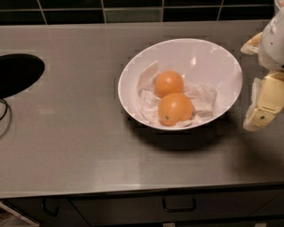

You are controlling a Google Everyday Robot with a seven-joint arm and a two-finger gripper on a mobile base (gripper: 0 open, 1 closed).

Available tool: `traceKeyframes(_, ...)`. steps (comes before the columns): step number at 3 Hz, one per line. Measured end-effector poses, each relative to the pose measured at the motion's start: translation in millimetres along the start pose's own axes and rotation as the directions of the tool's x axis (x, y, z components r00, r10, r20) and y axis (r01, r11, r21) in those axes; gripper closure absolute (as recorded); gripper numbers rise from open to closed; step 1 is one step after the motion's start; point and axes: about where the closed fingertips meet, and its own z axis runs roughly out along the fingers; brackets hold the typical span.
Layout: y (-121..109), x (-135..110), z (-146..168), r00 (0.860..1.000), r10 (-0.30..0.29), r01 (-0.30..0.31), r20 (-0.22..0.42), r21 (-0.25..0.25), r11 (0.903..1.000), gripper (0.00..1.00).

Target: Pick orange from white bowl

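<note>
A wide white bowl stands on the grey counter, right of centre. Two oranges lie in it on crumpled white paper. The front orange is deeper in colour and has a small dark stem dot on its lower left. A slightly smaller, paler orange lies just behind it, touching it. My gripper is at the right edge of the camera view, just to the right of the bowl's rim and above the counter. Its two pale yellow fingers stand wide apart, open and empty.
A dark oval opening is set in the counter at the far left, with a black cable below it. A dark tiled wall runs along the back. The counter's front edge has drawers with handles beneath.
</note>
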Motion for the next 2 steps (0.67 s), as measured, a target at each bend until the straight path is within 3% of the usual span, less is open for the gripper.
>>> traceKeyframes(1,0,0,0,1.0,0.0,0.0,0.0,0.0,1.0,0.0)
traceKeyframes(2,3,-39,-6,0.999,-0.038,0.038,-0.008,-0.016,0.9991,0.0)
